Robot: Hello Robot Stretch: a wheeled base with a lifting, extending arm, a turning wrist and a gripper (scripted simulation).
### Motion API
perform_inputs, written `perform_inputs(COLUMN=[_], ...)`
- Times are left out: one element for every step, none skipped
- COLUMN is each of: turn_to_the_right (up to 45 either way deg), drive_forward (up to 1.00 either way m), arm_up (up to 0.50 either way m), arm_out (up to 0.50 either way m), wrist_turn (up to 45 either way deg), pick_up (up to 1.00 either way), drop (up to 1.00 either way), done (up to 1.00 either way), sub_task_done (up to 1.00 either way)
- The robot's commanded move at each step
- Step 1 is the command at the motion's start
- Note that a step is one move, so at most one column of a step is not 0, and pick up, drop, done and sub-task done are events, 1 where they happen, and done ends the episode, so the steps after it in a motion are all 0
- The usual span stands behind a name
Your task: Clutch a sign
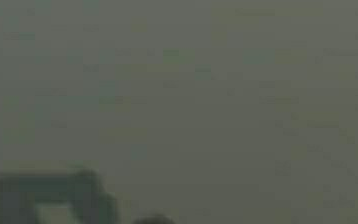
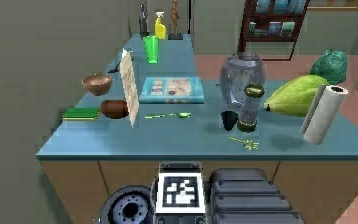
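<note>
Forward view: dull grey-green surface (image 1: 197, 90) over the upper and middle frame, and a dark boxy outline (image 1: 52, 198) at the lower left, too blurred to name. Arm side view: long teal-blue countertop (image 2: 187, 152) running from the lower middle up toward the upper left. Left of centre on it, a thin tan flat board standing on edge, the sign (image 2: 128, 85). Just left of that, a brown round bowl (image 2: 95, 82). Lower down, a dark brown oval lump (image 2: 114, 108) and a flat green slab (image 2: 81, 114) near the counter's left edge. Right of the sign, lying flat, a pale blue book-like rectangle (image 2: 173, 90), with a thin green utensil (image 2: 168, 116) below it. Farther up, a bright green cup (image 2: 151, 47) and a yellow spray bottle (image 2: 161, 25). Right of centre, a clear glass jar (image 2: 241, 75), a dark bottle with a yellowish top (image 2: 251, 108) and a small dark cup (image 2: 228, 120). Toward the right edge, a light green leafy head (image 2: 295, 95), a white paper towel roll (image 2: 323, 112) and a dark green bag (image 2: 332, 65). Upper right, a dark wooden bookshelf (image 2: 277, 25). Along the bottom edge, a white square with black marks (image 2: 179, 192), a dark ribbed arm (image 2: 252, 200) to its right and the dark round gripper (image 2: 127, 207) to its left, below the counter's front. Fingers not made out, so cannot tell their state or whether anything is held. Sign well up the frame from the gripper.
</note>
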Motion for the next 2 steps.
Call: perform_inputs(turn_to_the_right=[0.0,0.0], drive_forward=[0.00,0.00], arm_up=[0.00,0.00], arm_out=[0.42,0.00], wrist_turn=[0.0,45.0], pick_up=[0.00,0.00], drop=[0.00,0.00], done=[0.00,0.00], sub_task_done=[0.00,0.00])
